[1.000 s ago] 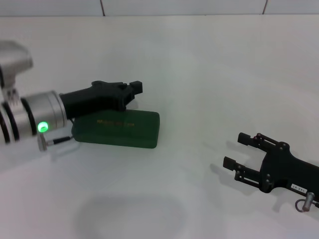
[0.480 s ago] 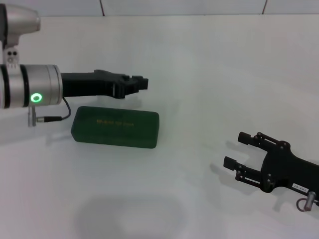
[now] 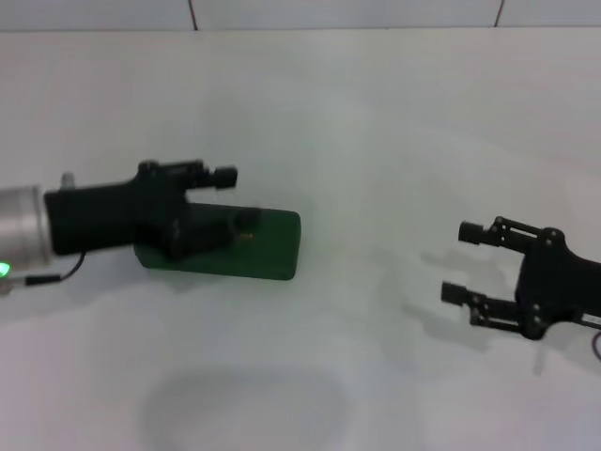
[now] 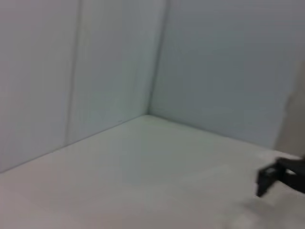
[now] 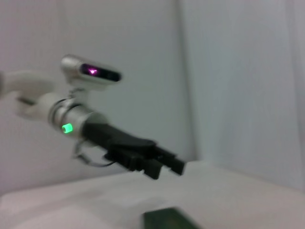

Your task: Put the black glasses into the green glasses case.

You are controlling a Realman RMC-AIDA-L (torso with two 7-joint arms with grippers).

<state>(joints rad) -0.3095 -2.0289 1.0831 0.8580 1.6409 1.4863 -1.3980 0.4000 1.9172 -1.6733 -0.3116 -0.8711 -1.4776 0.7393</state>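
Only the head view clearly shows the green case (image 3: pixel 268 246), shut on the table (image 3: pixel 376 141). The left gripper (image 3: pixel 235 199), spread open, overlaps it; the right gripper (image 3: pixel 465 263) hangs released, well apart. Glasses unseen.

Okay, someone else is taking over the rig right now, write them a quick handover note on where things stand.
Left gripper: over the left part of the green glasses case, holding nothing that can be seen; its fingers are half open.
Right gripper: open and empty, over the table well to the right of the case.
Case: lies closed on the table, lid down.
Black glasses: not visible in any view, so whether they are already inside cannot be told.
Done: nothing can be confirmed.
Left: check the case for the glasses; if they are not inside, find them, put them in and close it.
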